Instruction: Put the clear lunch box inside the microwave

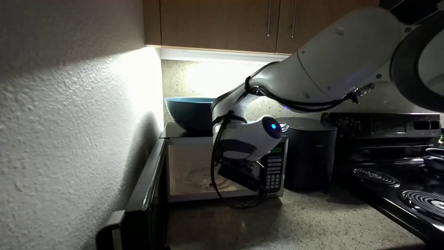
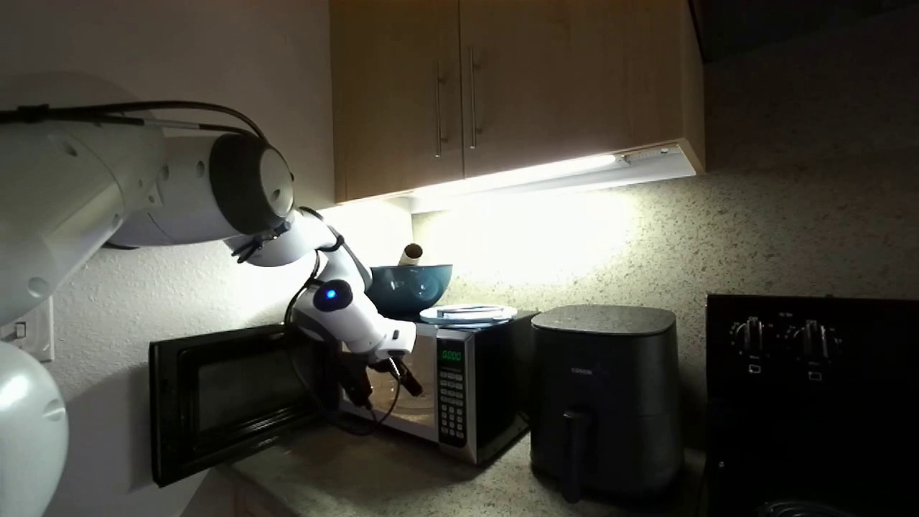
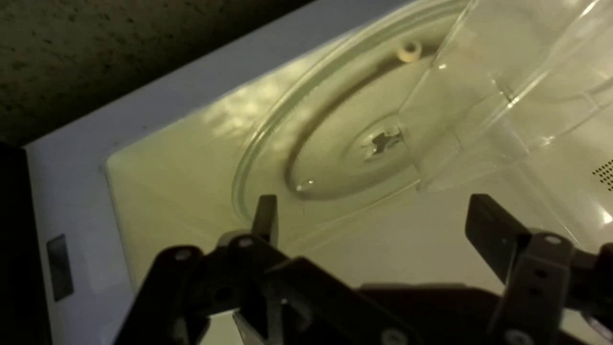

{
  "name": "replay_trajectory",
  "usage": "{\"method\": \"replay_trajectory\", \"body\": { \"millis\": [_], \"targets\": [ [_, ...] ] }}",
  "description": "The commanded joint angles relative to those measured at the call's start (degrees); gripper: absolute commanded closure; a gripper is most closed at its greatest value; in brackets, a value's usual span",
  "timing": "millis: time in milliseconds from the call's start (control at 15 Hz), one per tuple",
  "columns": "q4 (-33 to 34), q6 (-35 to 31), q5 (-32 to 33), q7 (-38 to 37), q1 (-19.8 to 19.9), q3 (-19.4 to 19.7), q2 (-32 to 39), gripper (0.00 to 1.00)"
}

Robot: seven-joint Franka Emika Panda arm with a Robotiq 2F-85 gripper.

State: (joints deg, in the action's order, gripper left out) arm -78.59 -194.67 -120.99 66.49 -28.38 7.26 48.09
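Note:
The clear lunch box (image 3: 479, 110), see-through with shiny edges, is inside the microwave, over the right part of the glass turntable (image 3: 268, 143) in the wrist view. Whether it lies flat or tilted I cannot tell. The silver-grey microwave (image 1: 274, 170) (image 2: 459, 402) has its door swung wide. My gripper (image 3: 373, 208) is at the cavity's mouth, its fingers (image 3: 495, 235) spread far apart with nothing between them. It stands apart from the box, which shows beyond the fingertips in the wrist view. The arm hides part of the microwave's opening in both exterior views.
The open door (image 2: 237, 395) reaches along the wall on the left. On top of the microwave sit a blue bowl (image 1: 189, 114) and a flat pale plate. A black air fryer (image 2: 603, 402) stands close to its right side, with the stove (image 1: 381, 139) beyond.

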Motion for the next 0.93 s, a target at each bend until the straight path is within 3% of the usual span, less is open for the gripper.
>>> {"method": "replay_trajectory", "body": {
  "millis": [0, 267, 600, 867],
  "targets": [
    [-0.8, 0.4, 0.0, 0.0, -0.6, 0.8, -1.0, 0.0],
    [-2.0, 1.0, -0.1, 0.0, -2.3, 2.7, -3.0, 0.0],
    [-14.6, 7.1, -1.7, 1.9, -4.6, 6.2, -9.0, 0.0],
    [-22.6, 14.4, -7.8, 6.2, -13.8, 18.9, -13.9, 0.0]
  ]
}}
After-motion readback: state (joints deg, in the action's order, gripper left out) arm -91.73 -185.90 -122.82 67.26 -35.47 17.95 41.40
